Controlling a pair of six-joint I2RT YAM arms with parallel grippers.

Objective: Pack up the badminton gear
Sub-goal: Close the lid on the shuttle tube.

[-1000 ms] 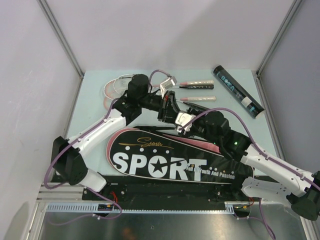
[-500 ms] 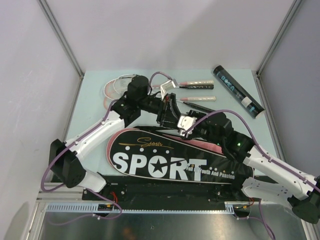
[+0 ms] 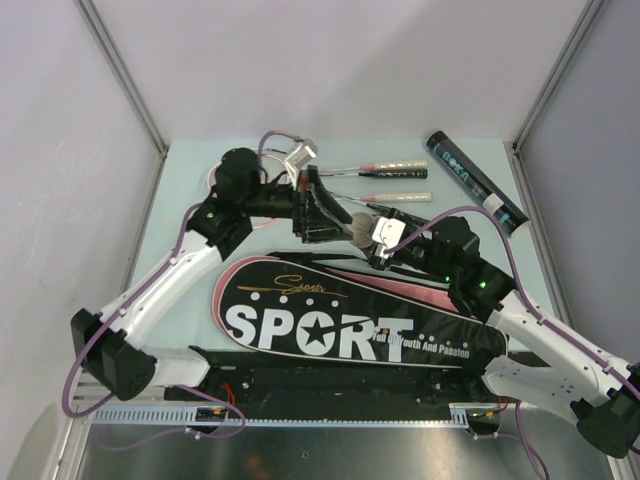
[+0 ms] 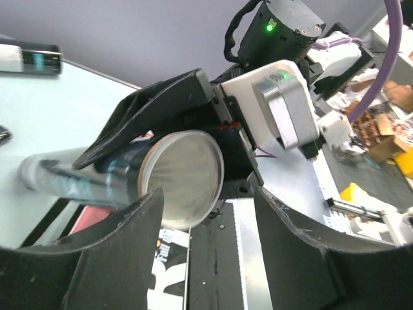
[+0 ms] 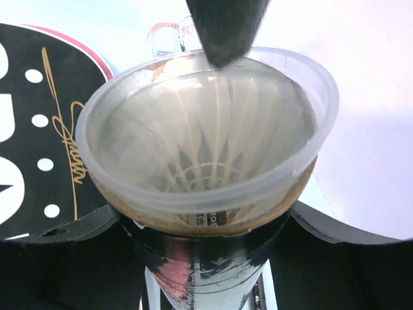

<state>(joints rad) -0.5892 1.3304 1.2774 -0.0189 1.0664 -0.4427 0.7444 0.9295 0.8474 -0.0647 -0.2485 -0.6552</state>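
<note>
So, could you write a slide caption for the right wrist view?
Right gripper holds a shuttlecock tube end-on, white feathers showing inside.

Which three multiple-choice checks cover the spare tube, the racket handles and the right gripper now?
1. The spare shuttlecock tube lies: A) at the table's far right; B) at its near left; C) off it.
2. Racket handles showing on the far side: A) one; B) two; C) four.
3. The right gripper is: A) open, empty; B) shut on a racket; C) shut on the held shuttlecock tube.
Answers: 1 A, it lies along the right edge; 2 C, four show; 3 C, its fingers clamp the tube's sides.
</note>
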